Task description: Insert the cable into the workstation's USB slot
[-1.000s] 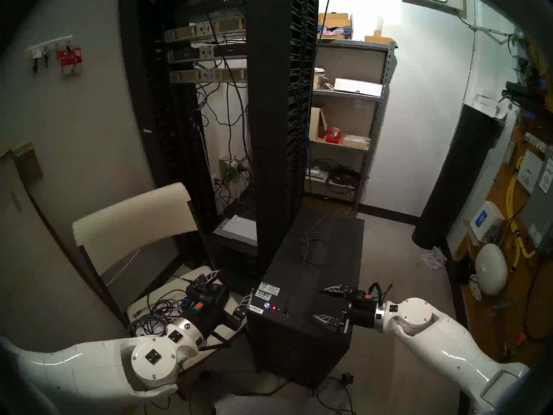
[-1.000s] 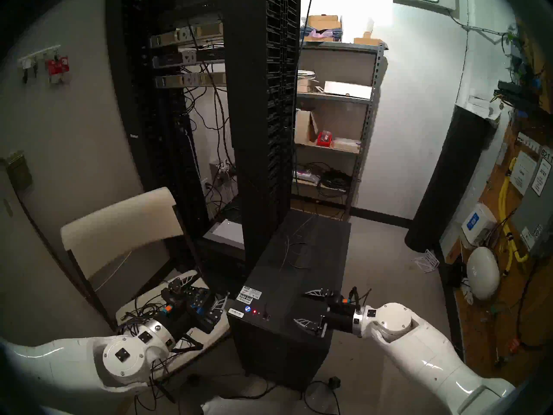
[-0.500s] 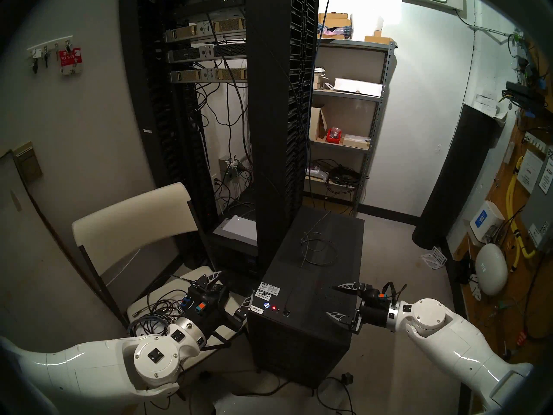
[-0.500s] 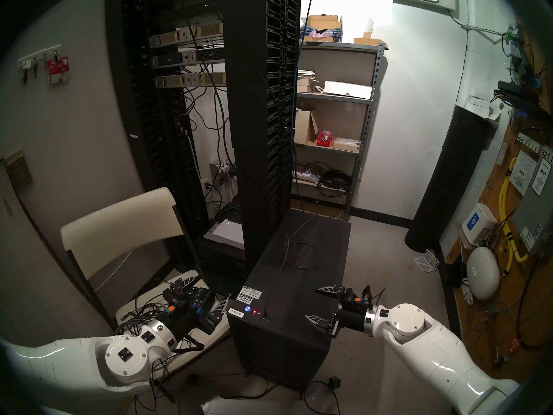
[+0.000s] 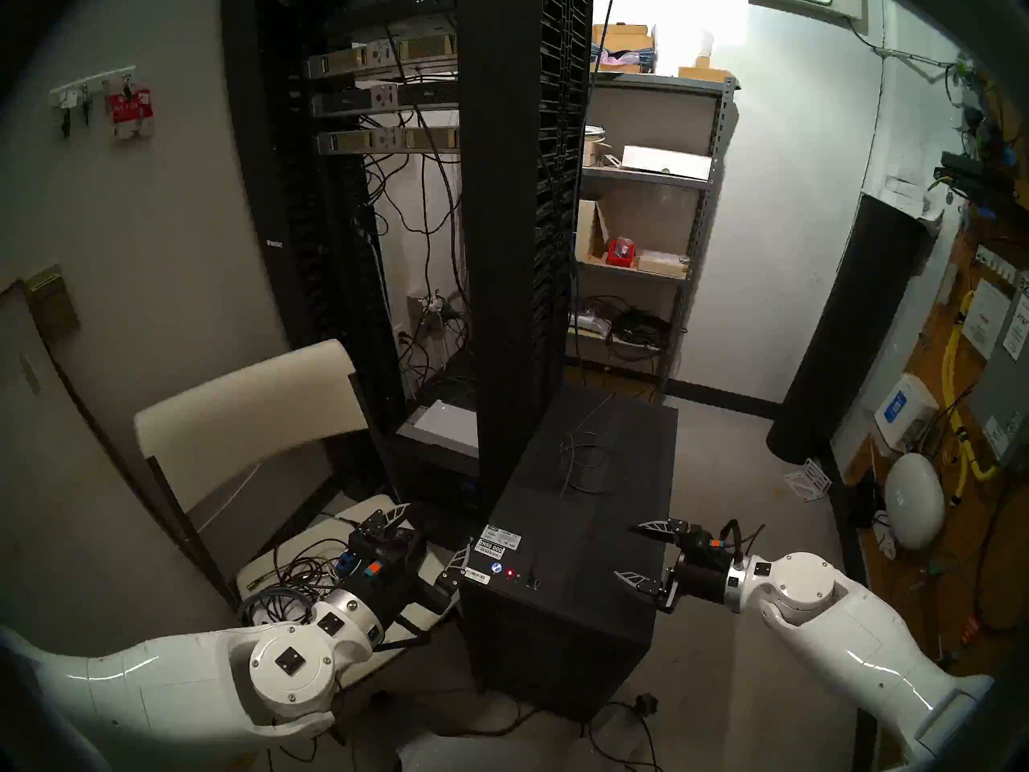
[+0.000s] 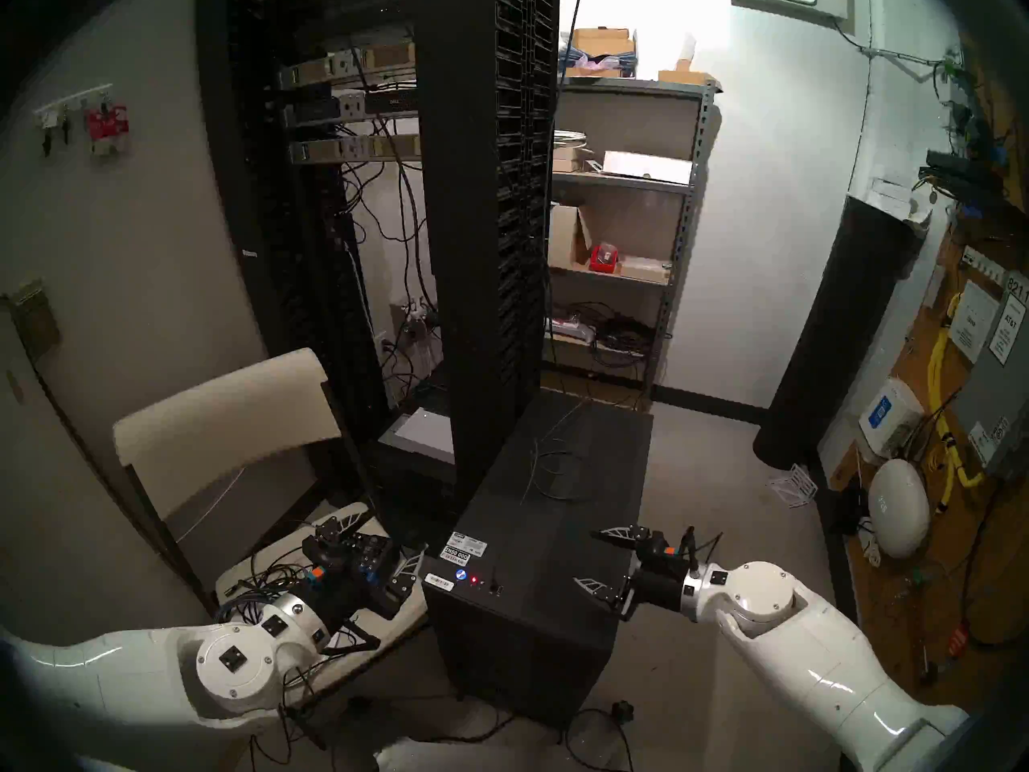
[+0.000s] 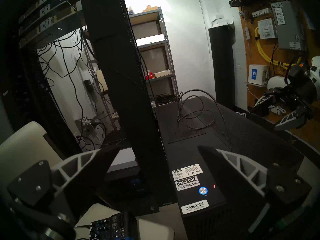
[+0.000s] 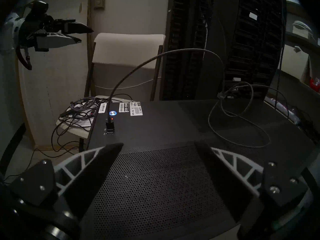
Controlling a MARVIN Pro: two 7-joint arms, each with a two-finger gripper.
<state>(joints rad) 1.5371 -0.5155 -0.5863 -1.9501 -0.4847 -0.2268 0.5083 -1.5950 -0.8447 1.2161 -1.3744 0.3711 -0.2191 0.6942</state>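
Atop the workstation [image 8: 155,123], the cable [image 8: 173,51] is arching stiffly from its plug [image 8: 109,126], risking levering loose, both end effectors [image 5: 635,553] [image 5: 429,537] gaping empty.

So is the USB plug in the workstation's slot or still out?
In. The right wrist view shows the USB plug standing upright in a top-panel port of the workstation, its cable arching away.

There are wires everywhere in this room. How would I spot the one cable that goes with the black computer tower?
Find the workstation, the black tower standing on the floor between the two robot arms. On its top lies the cable, a thin grey cord in loose loops, arching over to a black plug standing in a slot beside the blue-lit button. The thicker dark cords lie heaped on the chair.
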